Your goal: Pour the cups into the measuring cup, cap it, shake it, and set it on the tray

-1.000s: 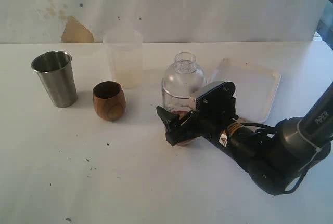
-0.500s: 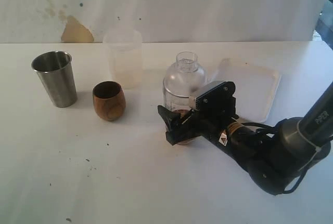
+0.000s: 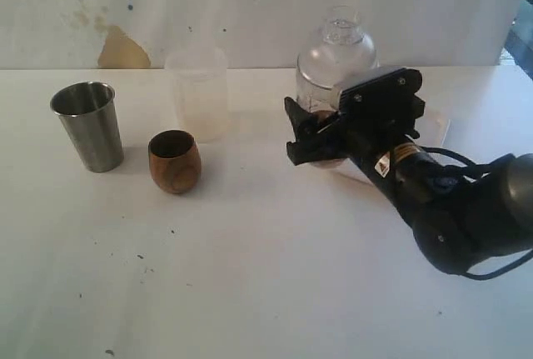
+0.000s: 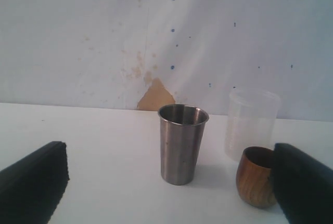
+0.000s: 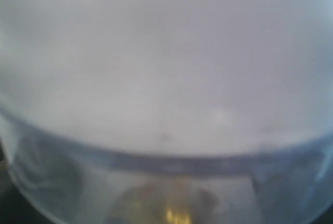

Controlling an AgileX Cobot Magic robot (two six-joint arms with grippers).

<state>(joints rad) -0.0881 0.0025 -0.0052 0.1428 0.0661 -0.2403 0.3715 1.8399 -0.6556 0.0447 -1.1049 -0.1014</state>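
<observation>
My right gripper [image 3: 321, 138] is shut on the lower part of the clear measuring cup [image 3: 333, 63], which carries a domed clear cap and hangs above the table in front of the white tray [image 3: 439, 128]. Brownish contents show at its bottom. Up close, the measuring cup [image 5: 166, 104] fills the right wrist view in a blur. The steel tumbler [image 3: 87, 126] and the wooden cup [image 3: 175, 162] stand upright at the left. My left gripper [image 4: 169, 198] is open, with the steel tumbler [image 4: 182, 143] ahead between its fingers and the wooden cup [image 4: 256, 176] by one finger.
A frosted whitish cup [image 3: 198, 92] stands behind the wooden cup, near the back wall; the left wrist view shows this frosted cup [image 4: 252, 122] too. The white table [image 3: 208, 276] has small dark specks. The right arm covers most of the tray.
The right gripper has lifted the capped measuring cup off the table and carried it up and back toward the tray. The tumbler, wooden cup and frosted cup have not moved.
</observation>
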